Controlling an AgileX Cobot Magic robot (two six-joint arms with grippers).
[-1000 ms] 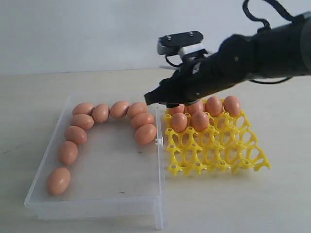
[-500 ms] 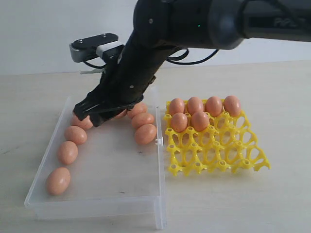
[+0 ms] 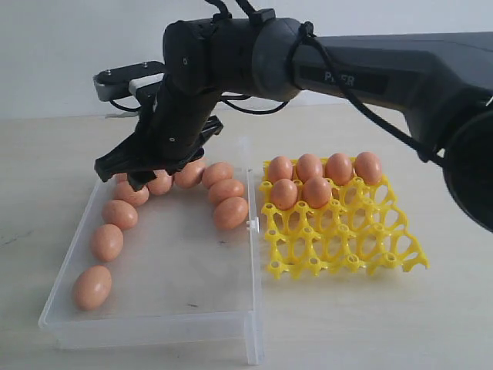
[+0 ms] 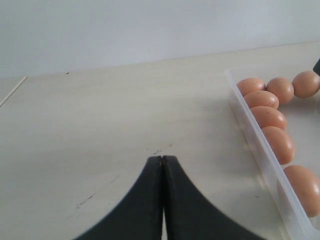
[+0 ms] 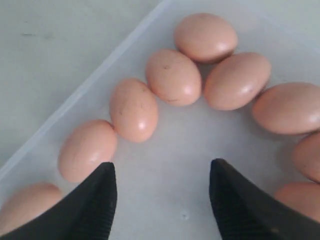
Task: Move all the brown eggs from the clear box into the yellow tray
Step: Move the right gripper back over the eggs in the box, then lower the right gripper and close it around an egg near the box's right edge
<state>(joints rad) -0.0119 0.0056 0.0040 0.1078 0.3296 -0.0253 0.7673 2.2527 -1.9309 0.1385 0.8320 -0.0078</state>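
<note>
Several brown eggs [image 3: 231, 212] lie in a curved row along the far and left sides of the clear box [image 3: 146, 327]. Several more eggs [image 3: 316, 191] sit in the back cups of the yellow tray [image 3: 339, 239], right of the box. My right gripper [image 3: 127, 176] reaches across to the box's far left corner. In the right wrist view it [image 5: 162, 170] is open over the bare box floor, holding nothing, with eggs [image 5: 172, 76] just beyond its fingertips. My left gripper [image 4: 162, 159] is shut and empty over the bare table beside the box wall [image 4: 260, 150].
The right arm [image 3: 347, 69] stretches from the right edge over the tray's far side. The box's right wall carries a small clasp [image 3: 252, 224] close to the tray. Pale tabletop surrounds both containers.
The right arm has swung left from above the tray to the box's far left corner. Its jaws have spread wider. Eggs in the tray and box have not moved.
</note>
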